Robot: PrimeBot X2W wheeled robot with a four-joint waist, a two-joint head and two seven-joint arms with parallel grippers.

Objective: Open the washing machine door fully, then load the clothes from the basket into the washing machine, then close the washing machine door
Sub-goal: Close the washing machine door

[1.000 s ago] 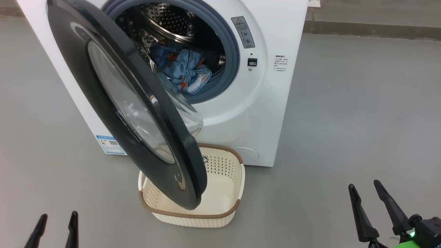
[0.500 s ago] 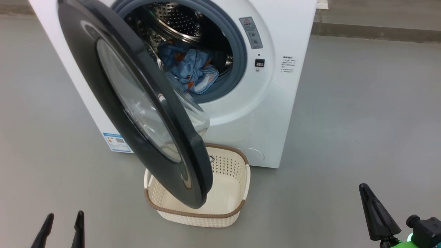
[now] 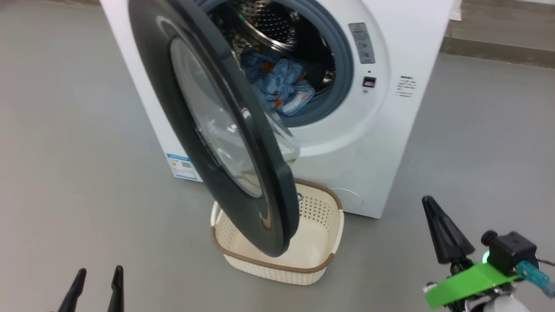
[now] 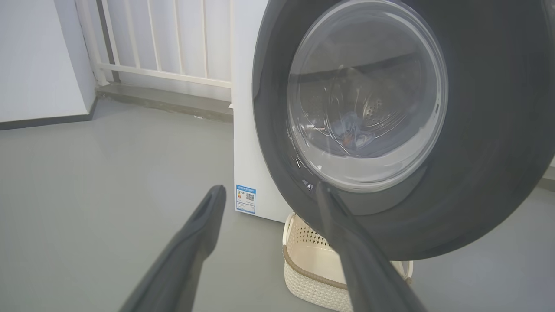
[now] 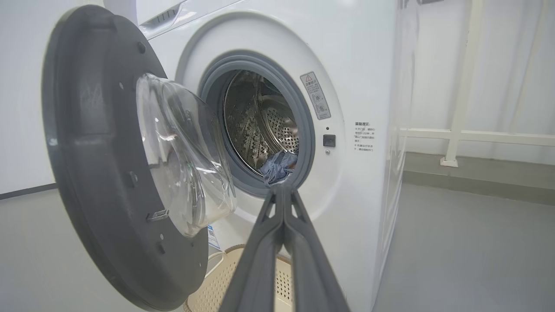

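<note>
Closing next, probably: clothes (image 3: 282, 86) in the washing machine (image 3: 390, 138), basket (image 3: 271, 272) empty. Half-open washing machine door (image 3: 225, 130), outer face just ahead of the wide-spread left gripper (image 4: 269, 188); right gripper (image 3: 430, 203) pinched shut, empty, off right.

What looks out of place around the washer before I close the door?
One thing: the clothes sit bunched at the front of the drum, a fold seemingly resting on the grey seal, where the door might pinch it. The basket looks empty; nothing spilled.
</note>
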